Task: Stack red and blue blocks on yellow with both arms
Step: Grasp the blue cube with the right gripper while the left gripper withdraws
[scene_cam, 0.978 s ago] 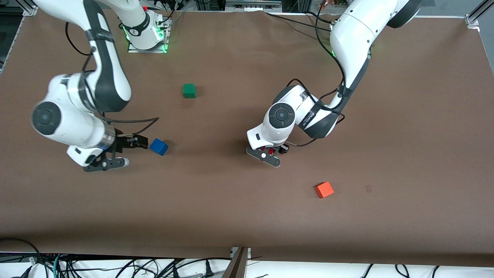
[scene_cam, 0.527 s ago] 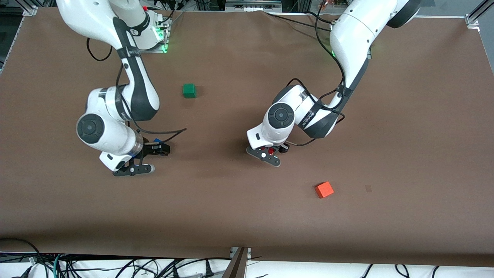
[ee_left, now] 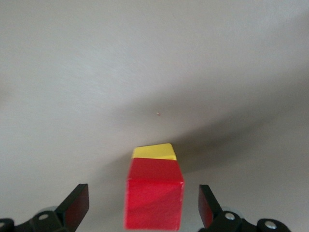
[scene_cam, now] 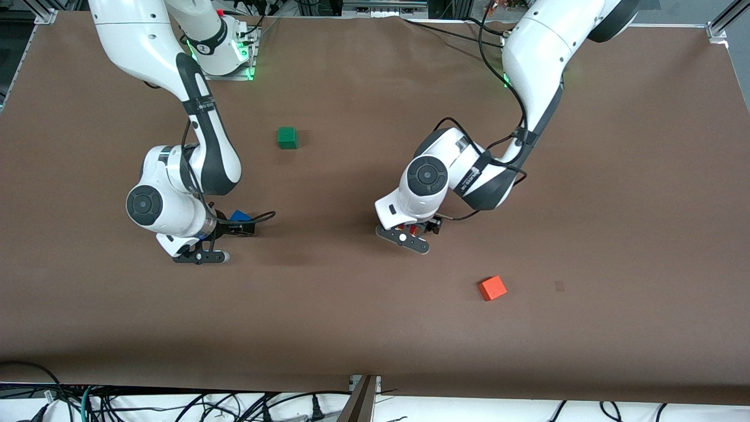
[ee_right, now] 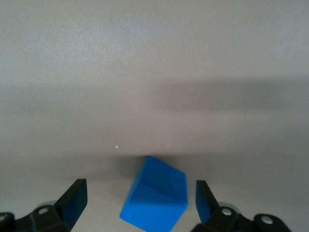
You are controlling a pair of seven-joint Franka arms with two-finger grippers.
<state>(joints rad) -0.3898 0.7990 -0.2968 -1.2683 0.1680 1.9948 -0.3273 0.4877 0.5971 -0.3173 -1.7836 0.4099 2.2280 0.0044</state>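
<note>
The red block (ee_left: 154,195) sits on the yellow cube (ee_left: 153,152), of which only a strip shows past it. My left gripper (ee_left: 142,200) is open, its fingers (ee_left: 77,205) standing clear of the red block on either side. In the front view the left gripper (scene_cam: 410,230) is low near the table's middle; bits of the red block (scene_cam: 414,229) show under it and the yellow cube is hidden. The blue block (ee_right: 155,199) lies turned between the open fingers (ee_right: 73,199) of my right gripper (ee_right: 139,200). In the front view the blue block (scene_cam: 239,215) peeks out beside the right gripper (scene_cam: 234,227).
A green cube (scene_cam: 287,138) lies nearer the robots' bases, between the two arms. An orange cube (scene_cam: 492,288) lies nearer the front camera than the left gripper, toward the left arm's end. The brown table (scene_cam: 363,328) carries nothing else.
My right arm has swung toward the middle and brought its open gripper over the blue block, which now sits between the fingers. The left gripper has barely moved.
</note>
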